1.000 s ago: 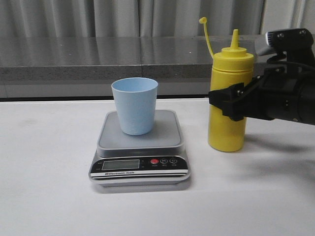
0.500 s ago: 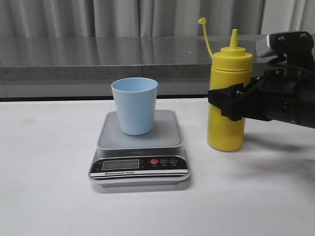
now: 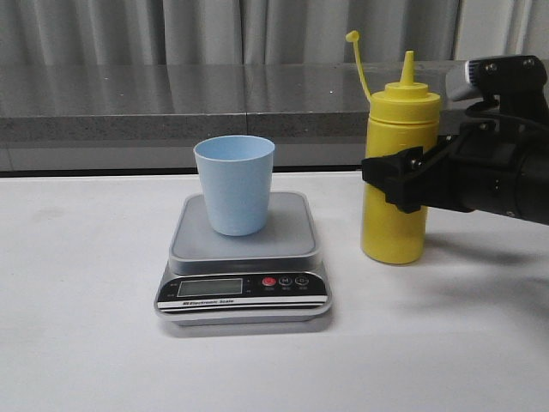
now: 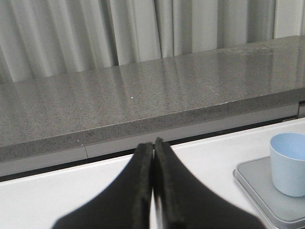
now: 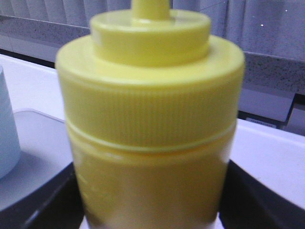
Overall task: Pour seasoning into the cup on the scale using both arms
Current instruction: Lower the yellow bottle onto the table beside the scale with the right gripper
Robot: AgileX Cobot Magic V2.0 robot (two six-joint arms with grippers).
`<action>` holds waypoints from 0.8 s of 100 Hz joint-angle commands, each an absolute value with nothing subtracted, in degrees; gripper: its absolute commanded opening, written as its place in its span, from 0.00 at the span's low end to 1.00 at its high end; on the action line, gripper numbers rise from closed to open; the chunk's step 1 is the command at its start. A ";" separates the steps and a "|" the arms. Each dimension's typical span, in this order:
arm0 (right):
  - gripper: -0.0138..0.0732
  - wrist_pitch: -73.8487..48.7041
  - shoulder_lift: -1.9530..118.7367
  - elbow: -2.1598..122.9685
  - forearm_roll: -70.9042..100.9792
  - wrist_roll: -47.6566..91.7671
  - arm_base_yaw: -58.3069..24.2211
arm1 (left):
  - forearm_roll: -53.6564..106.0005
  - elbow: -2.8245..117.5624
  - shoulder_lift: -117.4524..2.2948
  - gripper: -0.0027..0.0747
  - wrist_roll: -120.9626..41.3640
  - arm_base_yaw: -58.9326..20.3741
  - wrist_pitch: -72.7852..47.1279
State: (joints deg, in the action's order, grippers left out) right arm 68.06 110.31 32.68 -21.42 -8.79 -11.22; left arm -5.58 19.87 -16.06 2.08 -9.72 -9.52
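The pale blue cup (image 3: 234, 184) stands upright on the silver-grey scale (image 3: 244, 266) at mid table. To its right the tall yellow seasoning bottle (image 3: 399, 120) is upright, nozzle up, its cap strap arching to the left. My right gripper (image 3: 396, 182) is opening around the bottle's body from the right side. In the right wrist view the bottle (image 5: 150, 119) fills the frame, with a black finger (image 5: 43, 202) at each flank. My left gripper (image 4: 153, 148) is shut on nothing. It hangs over the table left of the cup (image 4: 289, 164) and does not appear in the front view.
A grey stone ledge (image 3: 171, 103) with curtains behind it runs along the back of the white table (image 3: 77, 343). The right arm's bulky body (image 3: 497, 172) reaches in from the right edge. The scale's display and red button (image 3: 269, 281) face the front.
The seasoning bottle and my right gripper have not moved. The cup and scale have not moved.
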 commanded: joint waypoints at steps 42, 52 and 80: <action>0.84 70.39 108.02 32.16 -21.20 -8.26 -10.75 | -5.60 21.32 -16.37 0.01 2.42 -9.58 -4.81; 0.84 70.51 108.02 31.53 -21.19 -8.26 -10.75 | -5.60 21.32 -16.37 0.01 2.42 -9.58 -4.81; 0.84 72.20 108.02 29.48 -19.89 -8.26 -10.75 | -5.60 21.32 -16.37 0.01 2.42 -9.58 -4.81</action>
